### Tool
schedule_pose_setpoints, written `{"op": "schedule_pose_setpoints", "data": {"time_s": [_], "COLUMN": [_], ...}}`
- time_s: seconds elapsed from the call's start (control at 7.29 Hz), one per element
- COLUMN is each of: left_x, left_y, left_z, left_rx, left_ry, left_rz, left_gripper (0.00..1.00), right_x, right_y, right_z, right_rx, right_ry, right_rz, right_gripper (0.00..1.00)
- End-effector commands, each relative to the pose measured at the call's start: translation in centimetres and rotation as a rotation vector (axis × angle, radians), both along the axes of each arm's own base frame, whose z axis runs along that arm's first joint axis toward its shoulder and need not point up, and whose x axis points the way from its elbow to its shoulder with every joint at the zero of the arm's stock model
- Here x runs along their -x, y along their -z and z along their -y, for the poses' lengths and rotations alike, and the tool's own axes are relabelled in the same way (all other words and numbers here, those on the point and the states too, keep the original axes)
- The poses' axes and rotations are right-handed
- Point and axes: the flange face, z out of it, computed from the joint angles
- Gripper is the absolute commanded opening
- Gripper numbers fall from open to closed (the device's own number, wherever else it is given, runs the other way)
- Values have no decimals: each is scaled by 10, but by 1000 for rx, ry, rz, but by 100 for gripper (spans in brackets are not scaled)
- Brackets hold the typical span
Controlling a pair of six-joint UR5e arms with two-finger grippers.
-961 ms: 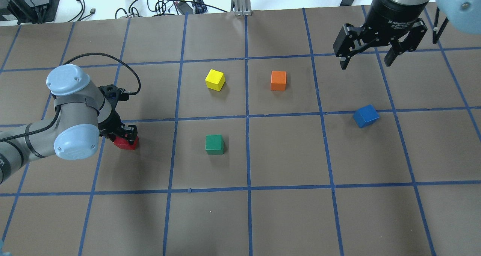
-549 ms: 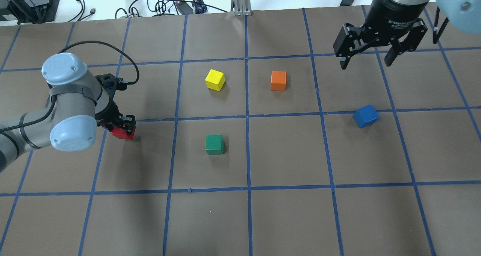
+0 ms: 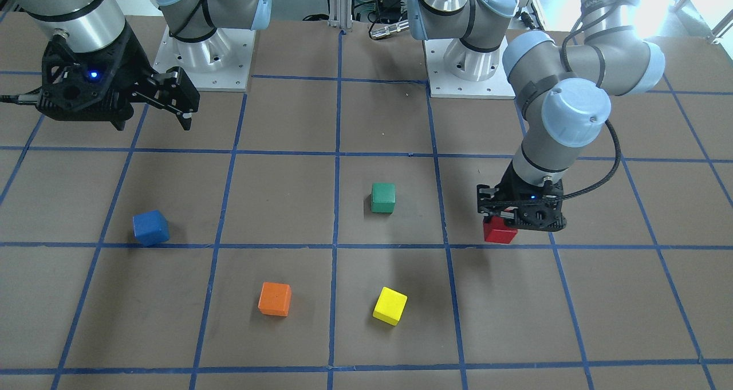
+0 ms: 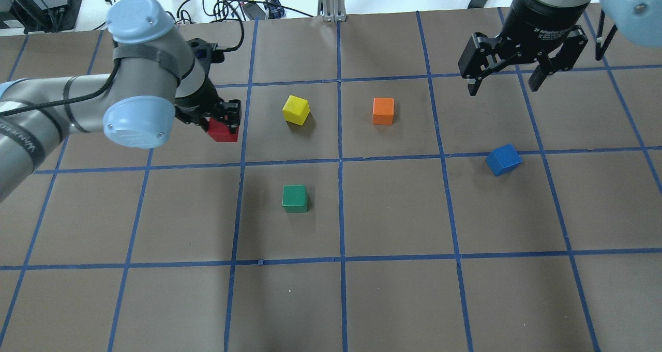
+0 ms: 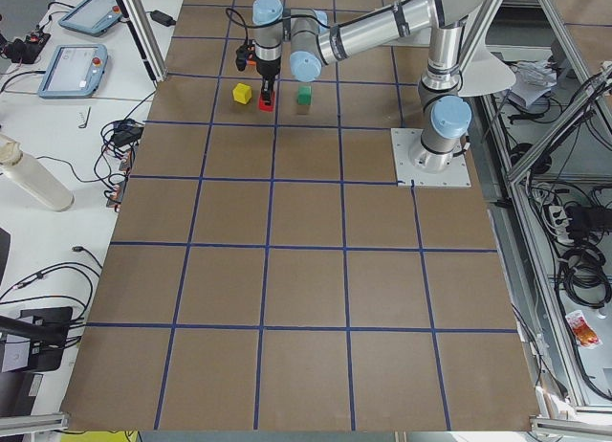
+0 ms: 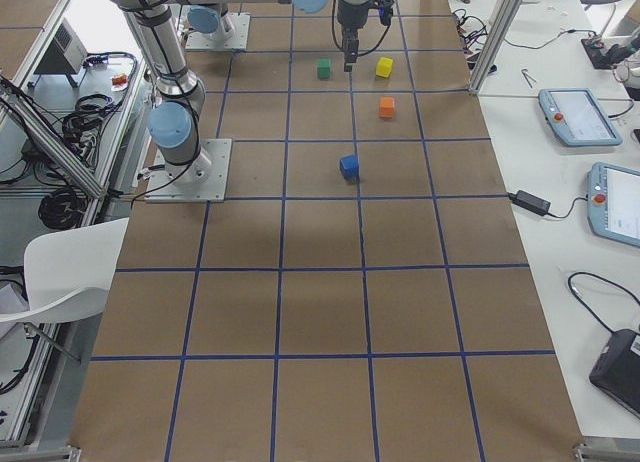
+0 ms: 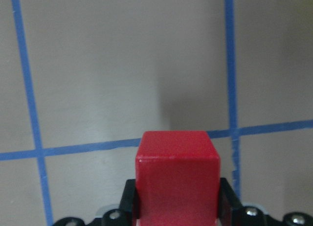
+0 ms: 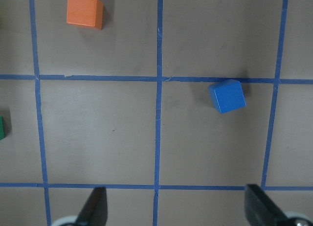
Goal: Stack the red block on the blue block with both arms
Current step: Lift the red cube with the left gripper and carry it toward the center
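My left gripper (image 4: 224, 120) is shut on the red block (image 4: 222, 132) and holds it above the table, left of the yellow cube. The red block fills the bottom of the left wrist view (image 7: 177, 179) between the jaws. The blue block (image 4: 503, 159) lies slightly turned on the table at the right, on a blue tape line. It also shows in the right wrist view (image 8: 227, 96) and the front view (image 3: 150, 227). My right gripper (image 4: 502, 87) is open and empty, high above the table and beyond the blue block.
A yellow cube (image 4: 296, 109) and an orange cube (image 4: 383, 110) sit at the table's middle back. A green cube (image 4: 295, 198) sits nearer, left of centre. Cables and gear lie beyond the brown mat's far edge (image 4: 155, 26).
My left arm has risen and carried the red block away from the robot and to the right, toward the yellow cube. The right arm and all the other cubes have not moved.
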Motion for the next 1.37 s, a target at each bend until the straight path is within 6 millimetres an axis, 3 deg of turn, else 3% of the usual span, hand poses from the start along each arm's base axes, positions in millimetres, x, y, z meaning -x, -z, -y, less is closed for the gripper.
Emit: {"op": "schedule_pose_setpoints", "data": {"time_s": [0.0, 0.27, 0.41, 0.55, 0.69, 0.96, 1.1, 1.24], "left_x": [119, 196, 226, 252, 263, 267, 269, 269], "left_y": [0, 33, 38, 55, 72, 96, 99, 104], "left_z": [-8, -24, -31, -49, -55, -55, -54, -53], "left_rx": [-2, -66, -69, -97, -118, -152, -155, -160], "left_ry": [5, 16, 35, 53, 70, 67, 67, 62], "left_rz": [-33, -92, -83, -65, -51, -34, -32, -30], "left_gripper": [6, 6, 6, 6, 8, 28, 56, 92], "right_x": [0, -1, -1, 0, 1, 0, 0, 0], "right_y": [0, -1, -1, 0, 0, -1, -1, -1], "right_z": [0, -1, 0, 0, 0, 0, 0, 0], "right_rx": [0, 0, 2, 0, 0, 2, 2, 2], "right_ry": [1, 1, 1, 1, 3, 1, 1, 1], "right_rz": [2, 6, 6, 2, 2, 3, 2, 2], "right_gripper": [100, 100, 100, 100, 100, 100, 100, 100]}}
